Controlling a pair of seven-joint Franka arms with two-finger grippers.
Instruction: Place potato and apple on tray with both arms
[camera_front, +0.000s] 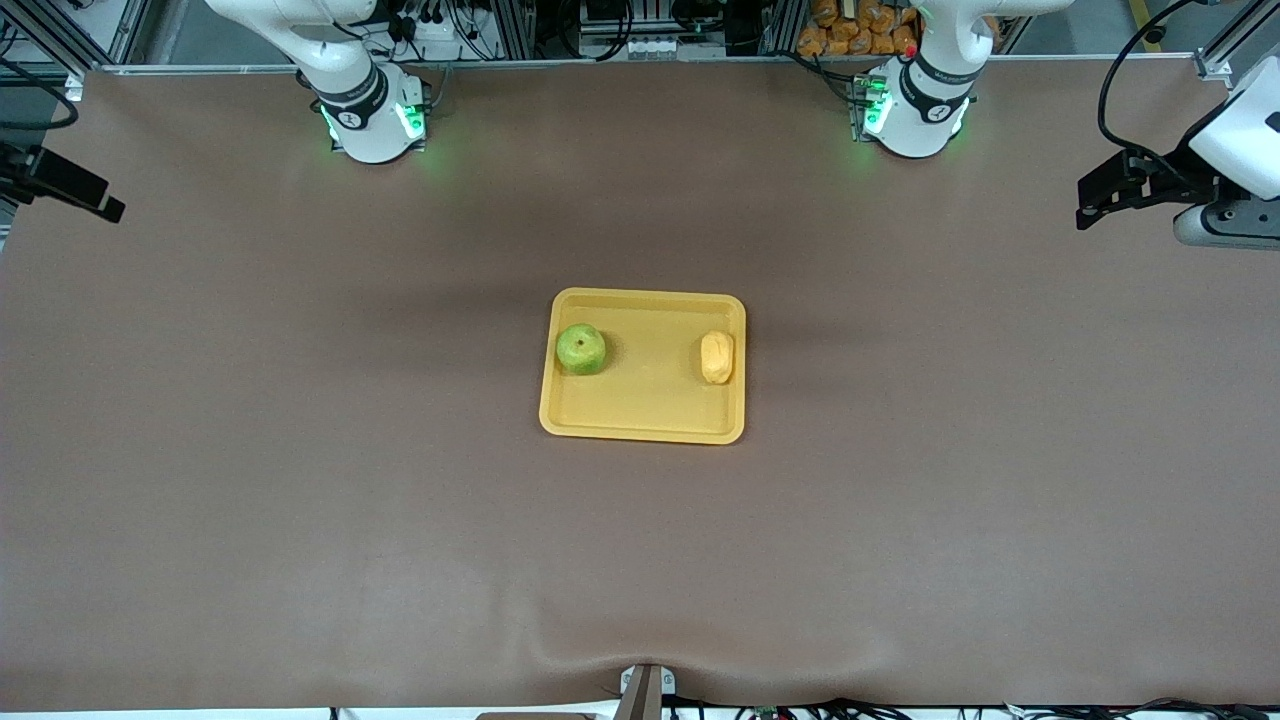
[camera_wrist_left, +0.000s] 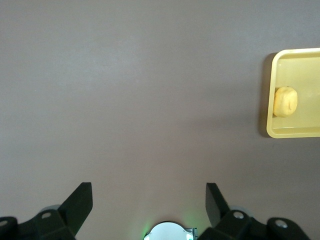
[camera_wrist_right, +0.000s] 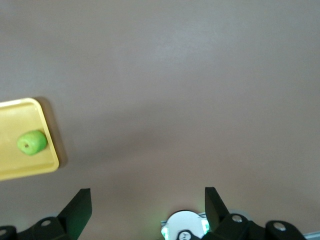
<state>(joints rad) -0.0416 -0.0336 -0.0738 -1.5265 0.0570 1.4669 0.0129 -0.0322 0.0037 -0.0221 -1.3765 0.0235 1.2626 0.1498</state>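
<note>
1. The tray (camera_front: 645, 425) lies flat on the brown surface (camera_front: 300, 480), midway between the two arms' ends; both fruits rest inside it, well apart from each other.
2. The apple (camera_front: 581, 349) sits in the tray against the rim toward the right arm's end; stem dimple facing up; nothing touches it.
3. The potato (camera_front: 717, 357) sits in the tray against the rim toward the left arm's end; lying lengthwise along that rim; nothing touches it.
4. The left pincer (camera_wrist_left: 149, 202) hangs over bare surface at the left arm's end, well apart from the tray; its fingers are spread wide and hold nothing; in the left wrist view the potato shows off to one side of it.
5. The right pincer (camera_wrist_right: 148, 202) hangs over bare surface at the right arm's end, well apart from the tray; fingers spread wide, empty; in the right wrist view the apple shows off to one side of it.
6. The left arm waits, the right is moving; both are drawn to the surface's ends.
</note>
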